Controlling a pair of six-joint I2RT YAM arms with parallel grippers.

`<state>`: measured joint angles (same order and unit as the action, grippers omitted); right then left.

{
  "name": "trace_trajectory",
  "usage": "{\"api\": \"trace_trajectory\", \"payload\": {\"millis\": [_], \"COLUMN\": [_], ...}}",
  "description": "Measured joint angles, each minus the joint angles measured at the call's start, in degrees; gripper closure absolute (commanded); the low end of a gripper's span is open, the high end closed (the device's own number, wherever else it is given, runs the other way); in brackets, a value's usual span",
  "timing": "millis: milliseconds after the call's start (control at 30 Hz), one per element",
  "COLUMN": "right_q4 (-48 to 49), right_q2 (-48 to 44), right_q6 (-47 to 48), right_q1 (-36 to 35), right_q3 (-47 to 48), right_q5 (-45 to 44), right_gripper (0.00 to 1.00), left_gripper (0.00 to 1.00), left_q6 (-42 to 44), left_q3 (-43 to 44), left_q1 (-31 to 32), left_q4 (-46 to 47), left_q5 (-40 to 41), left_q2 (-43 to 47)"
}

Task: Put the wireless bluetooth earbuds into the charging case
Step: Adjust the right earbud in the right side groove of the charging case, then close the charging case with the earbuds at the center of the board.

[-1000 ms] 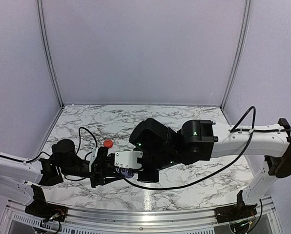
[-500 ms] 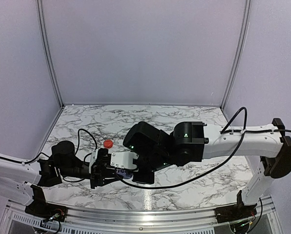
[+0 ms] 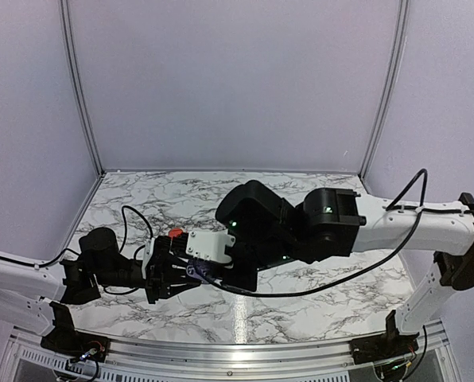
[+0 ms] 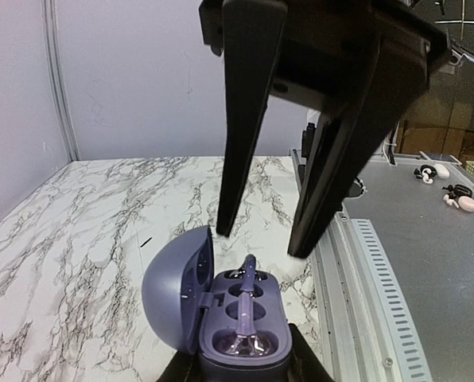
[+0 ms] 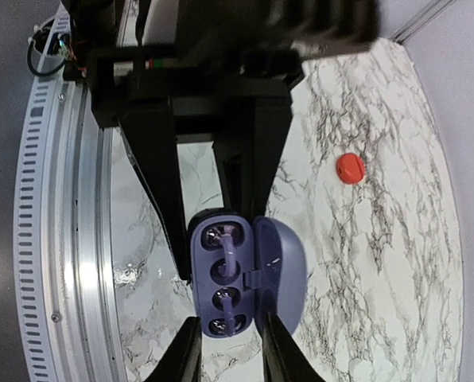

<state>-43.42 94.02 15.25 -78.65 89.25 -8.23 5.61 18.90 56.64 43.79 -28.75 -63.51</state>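
Clamping the charging case (image 4: 238, 330) in your left gripper (image 3: 167, 274) steadies its wells; your right gripper (image 4: 261, 241) hangs above, fingers parted, empty.

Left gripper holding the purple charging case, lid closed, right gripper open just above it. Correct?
Not quite. The lid is open, swung aside from the charging case, as the left wrist view shows. The rest holds: the left gripper grips the case, and the right gripper hangs open just above it.

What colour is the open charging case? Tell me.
Purple all over; the charging case shows best in the left wrist view.
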Motion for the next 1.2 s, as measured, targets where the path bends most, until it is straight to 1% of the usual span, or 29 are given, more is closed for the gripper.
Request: {"api": "trace_trajectory", "payload": {"millis": [100, 167, 300, 367, 500, 600, 833, 1067, 1200], "right_q4": [1.92, 3.78, 7.89, 9.44, 10.6, 11.21, 11.37, 11.56, 11.82], "right_q2": [-3.43, -5.6, -10.08, -11.34, -10.21, -7.98, -3.52, -3.5, -3.82], "right_q6": [-0.2, -0.22, -1.14, -2.25, -4.7, -5.66, -5.33, -3.04, -2.51], "right_q1": [0.2, 0.28, 2.32, 5.14, 10.21, 11.63, 11.06, 6.36, 5.64], "right_q3": [-0.66, -1.49, -4.76, -6.32, -7.02, -7.04, -7.02, -7.02, -7.17], "right_q5": [-0.02, 0.17, 3.13, 4.46, 3.72, 2.54, 2.71, 2.43, 2.03], "right_gripper": [0.69, 0.63, 0.62, 0.63, 0.63, 0.63, 0.63, 0.63, 0.63], "left_gripper": [1.0, 1.0, 1.0, 1.0, 1.0, 1.0, 1.0, 1.0, 1.0], "left_q6": [0.0, 0.0, 0.0, 0.0, -0.04, -0.17, -1.25, -3.74, -4.74], "left_q3": [0.0, 0.0, 0.0, 0.0, 0.07, 0.35, 1.09, 2.01, 2.01], "left_q1": [0.0, 0.0, 0.0, 0.0, 0.0, 0.0, 0.0, 0.07, 0.48], "left_q4": [0.44, 0.7, 1.01, 1.01, 1.01, 1.01, 1.31, 1.22, 0.96], "left_q5": [0.09, 0.11, 0.11, 0.11, -0.15, -0.39, -0.11, 1.7, 1.81], "left_q2": [0.02, 0.02, 0.02, 0.04, 0.22, 0.22, 0.22, 0.11, 0.02]}}
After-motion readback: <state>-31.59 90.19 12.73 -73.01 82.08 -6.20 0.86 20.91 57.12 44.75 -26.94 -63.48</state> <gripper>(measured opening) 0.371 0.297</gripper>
